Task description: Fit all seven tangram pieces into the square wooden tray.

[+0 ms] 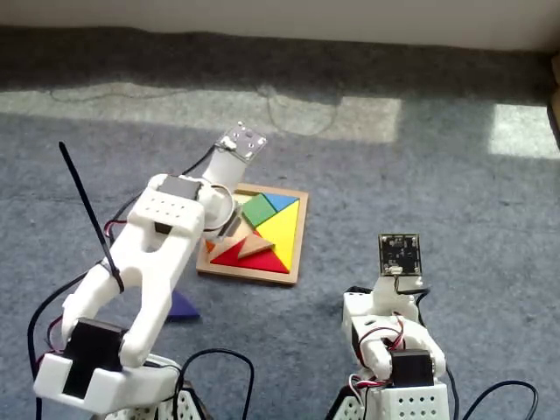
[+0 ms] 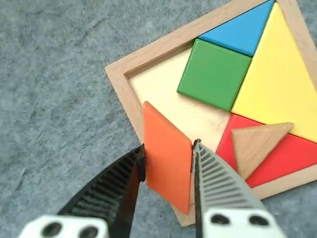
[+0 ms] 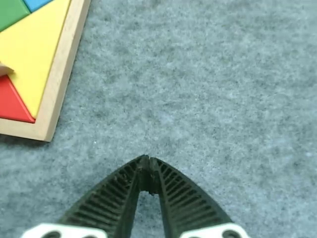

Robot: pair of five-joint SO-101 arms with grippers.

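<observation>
From above, the square wooden tray (image 1: 302, 238) lies a little askew on the grey carpeted worktop (image 1: 455, 201). In it sit a green square piece (image 1: 258, 210), a blue triangular piece (image 1: 282, 201), a large yellow triangular piece (image 1: 280, 229) and a large red triangular piece (image 1: 262, 260). A small bare-wood triangular piece (image 1: 254, 246) lies on top of the red one. The white left arm (image 1: 149, 254) hangs over the tray's left side and hides that part. A dark blue flat piece (image 1: 184, 306) lies on the worktop beside this arm, apart from the tray. The white right arm (image 1: 394, 359) is folded up, well to the right of the tray.

In the left wrist view, the left hand (image 2: 168, 148) grips an orange parallelogram piece (image 2: 167, 173) by its two long edges, between a black finger and a pale one. The piece is tilted. Its far end is over the bare floor of the tray and its near end crosses the rim close to a corner. Whether it touches the wood there I cannot tell. The green square is near its far end, and the bare-wood triangle is just beside the pale finger.

In the right wrist view, the right hand (image 3: 148, 163) is closed with its tips meeting and nothing between them, above bare worktop. One corner of the tray, with the yellow and red pieces in it, lies well apart from this hand.
</observation>
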